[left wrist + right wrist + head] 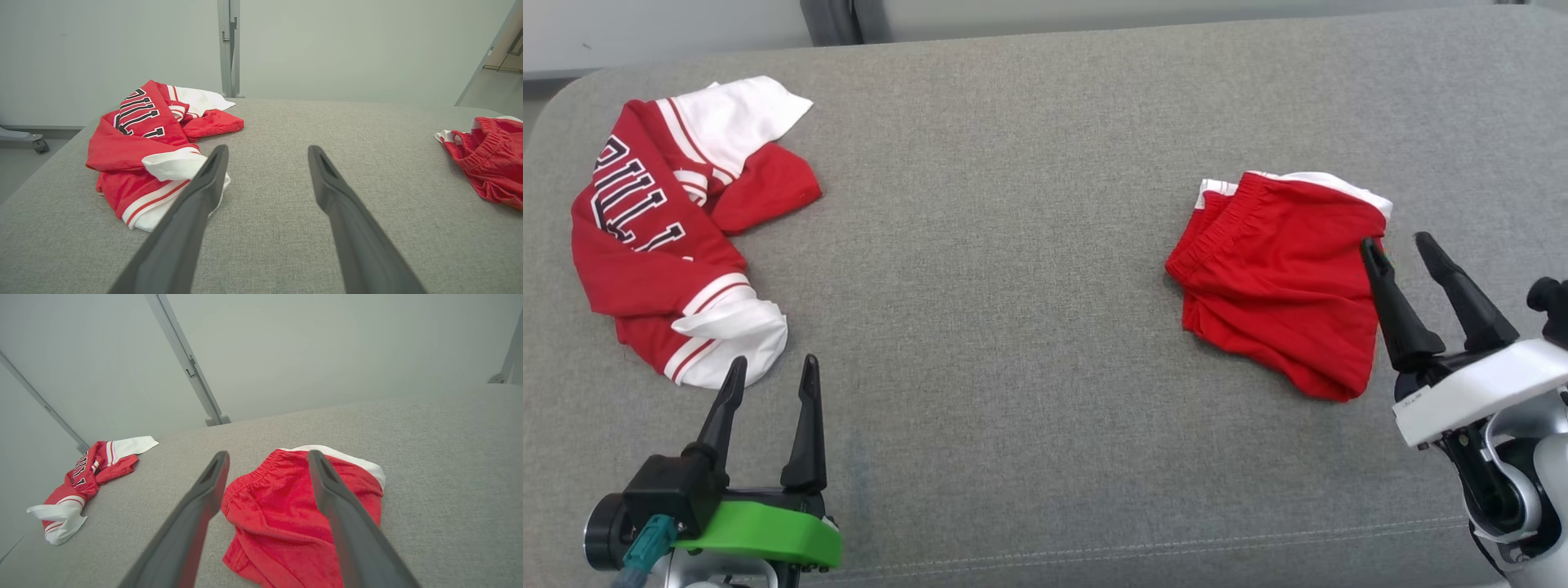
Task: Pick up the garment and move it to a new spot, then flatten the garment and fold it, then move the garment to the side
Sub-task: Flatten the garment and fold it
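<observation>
Shorts (pixel 1278 278): folded small, lying at the right side of the grey cushion (pixel 1013 286) — set aside, by the look of it, task near done.
Right gripper (pixel 1396 242): fingers spread wide, holding nothing, tips at the shorts' right edge — placed as if letting go.
Left gripper (pixel 773 360): spread wide, empty, idle just beside the crumpled jersey (pixel 645 245).
Writing: black "BULL" on the jersey, rest lost in folds; wrist label too small to read.

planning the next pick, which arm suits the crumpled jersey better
Left. The open left gripper sits by the jersey, near its white cuff; the right gripper is far off beside the shorts.
</observation>
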`<state>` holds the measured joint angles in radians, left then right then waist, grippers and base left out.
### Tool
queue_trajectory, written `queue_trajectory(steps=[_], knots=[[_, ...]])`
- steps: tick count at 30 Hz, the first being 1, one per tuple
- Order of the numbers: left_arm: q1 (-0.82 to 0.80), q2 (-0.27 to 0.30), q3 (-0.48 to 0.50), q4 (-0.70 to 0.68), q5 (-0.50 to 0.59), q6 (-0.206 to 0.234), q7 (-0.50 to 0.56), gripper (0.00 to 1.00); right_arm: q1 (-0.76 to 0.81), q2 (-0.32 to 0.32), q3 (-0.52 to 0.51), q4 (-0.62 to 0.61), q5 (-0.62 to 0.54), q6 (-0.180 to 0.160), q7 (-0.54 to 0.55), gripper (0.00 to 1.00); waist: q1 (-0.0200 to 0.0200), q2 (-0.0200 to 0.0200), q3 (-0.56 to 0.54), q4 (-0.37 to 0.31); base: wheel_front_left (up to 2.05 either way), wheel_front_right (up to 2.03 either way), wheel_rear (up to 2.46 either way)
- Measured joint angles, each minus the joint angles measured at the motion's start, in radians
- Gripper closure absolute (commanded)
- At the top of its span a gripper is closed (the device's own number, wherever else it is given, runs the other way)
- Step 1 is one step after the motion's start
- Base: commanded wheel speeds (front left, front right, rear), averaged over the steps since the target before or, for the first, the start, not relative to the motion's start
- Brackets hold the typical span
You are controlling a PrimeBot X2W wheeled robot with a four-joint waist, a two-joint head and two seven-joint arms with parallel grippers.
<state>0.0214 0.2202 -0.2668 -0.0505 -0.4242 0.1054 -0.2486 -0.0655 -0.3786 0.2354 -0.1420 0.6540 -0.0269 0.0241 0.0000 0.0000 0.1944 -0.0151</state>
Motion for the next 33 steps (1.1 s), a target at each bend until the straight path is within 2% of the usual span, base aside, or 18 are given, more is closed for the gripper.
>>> queue_trajectory(steps=[6,12,22,33], knots=[[0.027,-0.006,-0.015,0.002,0.002,0.0,0.0,0.0,0.096,0.007,-0.048,0.022,-0.077,-0.068,-0.124,0.0,0.0,0.0,-0.034,-0.014,0.0,0.0,0.0],[0.076,-0.003,-0.013,0.014,0.025,0.0,0.0,0.0,0.191,0.004,-0.073,0.077,-0.2,-0.089,-0.243,0.0,0.0,0.0,-0.071,-0.013,0.0,0.0,0.0],[0.145,0.012,-0.012,0.032,0.034,0.0,0.0,0.0,0.301,-0.001,-0.097,0.187,-0.29,-0.097,-0.258,0.0,0.0,0.0,-0.136,-0.01,0.0,0.0,0.0],[0.192,0.009,-0.007,0.009,0.052,0.0,0.0,0.0,0.327,0.08,-0.121,0.203,-0.265,-0.097,-0.263,0.0,0.0,0.0,-0.179,0.015,0.0,0.0,0.0]])
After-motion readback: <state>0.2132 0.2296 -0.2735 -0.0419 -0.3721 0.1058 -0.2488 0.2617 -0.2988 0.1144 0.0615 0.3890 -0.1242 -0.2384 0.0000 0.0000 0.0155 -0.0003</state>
